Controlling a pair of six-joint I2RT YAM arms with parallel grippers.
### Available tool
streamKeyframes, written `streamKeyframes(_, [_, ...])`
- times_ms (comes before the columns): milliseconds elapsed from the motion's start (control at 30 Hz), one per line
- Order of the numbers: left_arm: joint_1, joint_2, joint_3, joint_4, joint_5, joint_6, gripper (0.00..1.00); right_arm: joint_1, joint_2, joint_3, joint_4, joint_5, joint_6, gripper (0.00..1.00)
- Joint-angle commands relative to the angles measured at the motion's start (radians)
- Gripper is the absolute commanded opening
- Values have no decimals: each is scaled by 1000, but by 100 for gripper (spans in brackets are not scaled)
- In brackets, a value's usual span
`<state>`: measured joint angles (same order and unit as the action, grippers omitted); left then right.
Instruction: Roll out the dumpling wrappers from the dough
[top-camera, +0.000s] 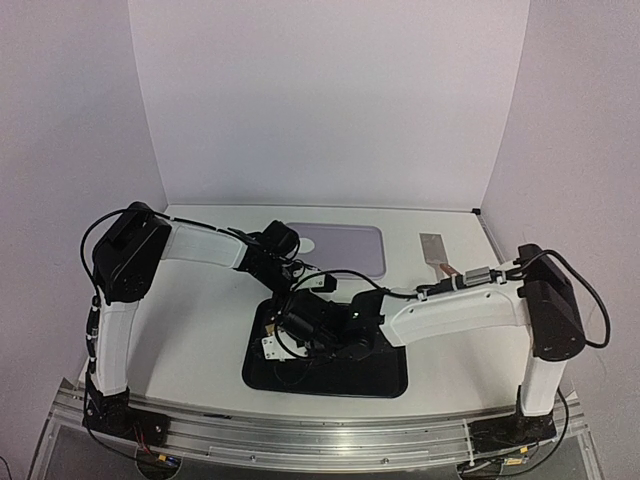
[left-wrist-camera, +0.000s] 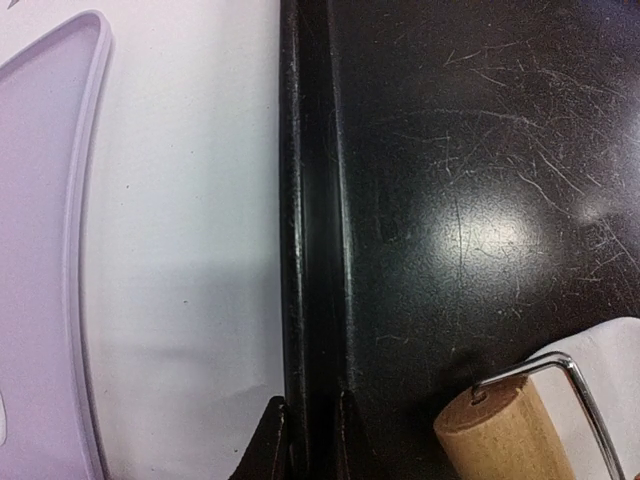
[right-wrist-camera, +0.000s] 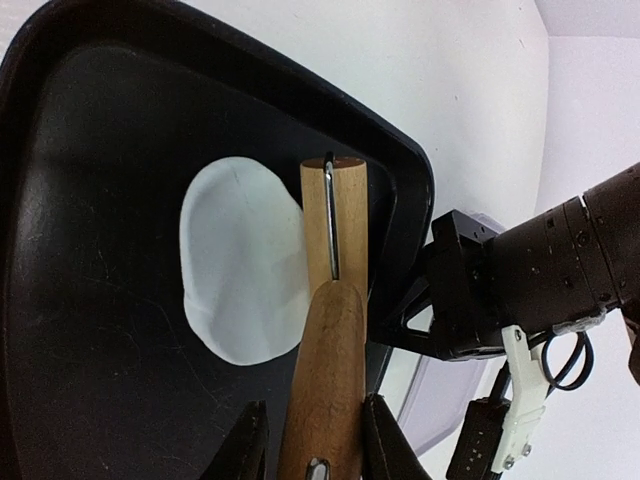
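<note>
Pinching the tray (left-wrist-camera: 310, 200) rim in the left wrist view: my left gripper (left-wrist-camera: 312, 440) is almost fully closed, one finger on each side of the rim. The table (left-wrist-camera: 190, 250) and a lilac board (left-wrist-camera: 50, 250) lie outside the tray. Inside it, bottom right, is the roller (left-wrist-camera: 500, 440) end with its wire frame. Just beside it is a white wrapper (left-wrist-camera: 615, 370), mostly cut off by the frame edge.

Right wrist view: my right gripper (right-wrist-camera: 315, 440) is clamped round the roller's wooden handle, fingers only a handle's width apart. The roller barrel sits at the wrapper's right edge. The wrapper lies flat and roundish on the tray floor, near the rim. My left gripper shows past that rim, gripping it.

Top view: both arms meet over the tray at the table's near middle. The board is behind the tray, with a metal scraper (top-camera: 436, 250) to its right. The wrapper is hard to make out under the grippers.
</note>
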<state>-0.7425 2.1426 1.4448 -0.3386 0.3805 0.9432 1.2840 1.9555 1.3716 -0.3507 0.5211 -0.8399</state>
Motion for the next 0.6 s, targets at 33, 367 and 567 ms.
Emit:
streamKeyframes(33, [-16,16,-32,-12,-70,66,0,55,11,-196,-305,-222,140,0])
streamKeyframes(367, [-16,17,-34,-12,-76,69,0,4,144,-92,-337,-196,57,0])
streamKeyframes(567, [-17,2,-49,-7,-76,71,0,20,87,-157,-370,-238,114,0])
